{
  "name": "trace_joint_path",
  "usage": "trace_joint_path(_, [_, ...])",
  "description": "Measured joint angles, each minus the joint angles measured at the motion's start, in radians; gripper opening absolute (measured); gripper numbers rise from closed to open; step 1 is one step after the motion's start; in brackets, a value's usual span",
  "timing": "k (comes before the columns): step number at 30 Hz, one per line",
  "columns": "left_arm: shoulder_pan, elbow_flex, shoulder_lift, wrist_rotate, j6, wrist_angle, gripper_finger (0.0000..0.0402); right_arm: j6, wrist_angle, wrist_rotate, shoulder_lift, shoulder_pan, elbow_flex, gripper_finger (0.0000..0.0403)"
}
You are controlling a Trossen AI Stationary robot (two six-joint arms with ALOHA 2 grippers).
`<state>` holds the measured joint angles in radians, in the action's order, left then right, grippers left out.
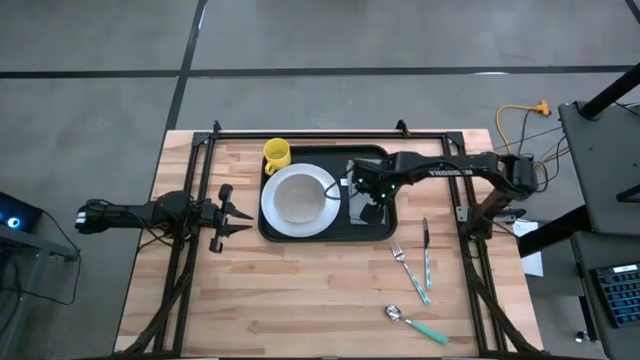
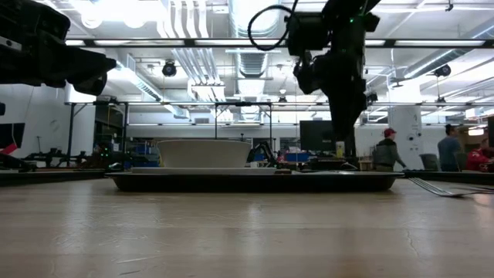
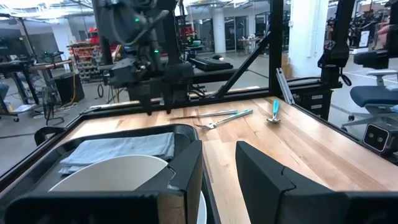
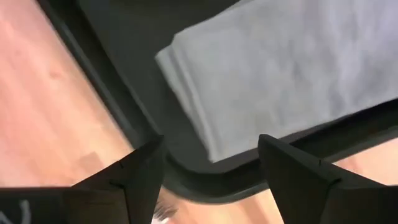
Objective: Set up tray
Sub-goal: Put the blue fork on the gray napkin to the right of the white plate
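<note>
The black tray (image 1: 320, 160) lies mid-table. It carries a white plate (image 1: 298, 198) on its left and a folded grey napkin (image 1: 383, 213) lying flat on its right. A yellow cup (image 1: 277, 153) stands at the tray's far left corner. My right gripper (image 4: 211, 162) is open, pointing down over the tray's near right corner (image 4: 205, 180), its fingers on either side of the napkin's corner (image 4: 211, 137) and touching nothing. My left gripper (image 1: 235, 215) is open and waits level just left of the tray, facing the plate (image 3: 118, 171).
A fork (image 1: 400, 255) and a knife (image 1: 427, 250) lie on the wood right of the tray. A spoon with a teal handle (image 1: 415, 322) lies nearer the near edge. Black frame rails run along the table's left, right and far sides.
</note>
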<state>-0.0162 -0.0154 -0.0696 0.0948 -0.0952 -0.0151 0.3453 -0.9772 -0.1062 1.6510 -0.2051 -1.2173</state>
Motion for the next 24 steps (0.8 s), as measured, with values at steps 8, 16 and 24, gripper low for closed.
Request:
trace_joint_path(8, [0.0,0.0,-0.002,0.0,0.0,0.0,0.0083,0.13,-0.007,0.0,-0.031,0.098,0.025,0.0251])
trace_joint_path(16, [0.0,0.0,-0.004,0.0,0.0,0.0,0.0083,0.302,-0.007,0.001,-0.057,0.187,0.084,0.0244])
trace_joint_path(24, [0.0,0.0,-0.004,0.0,0.0,0.0,0.0083,0.537,-0.004,0.001,-0.061,0.306,0.129,0.0251])
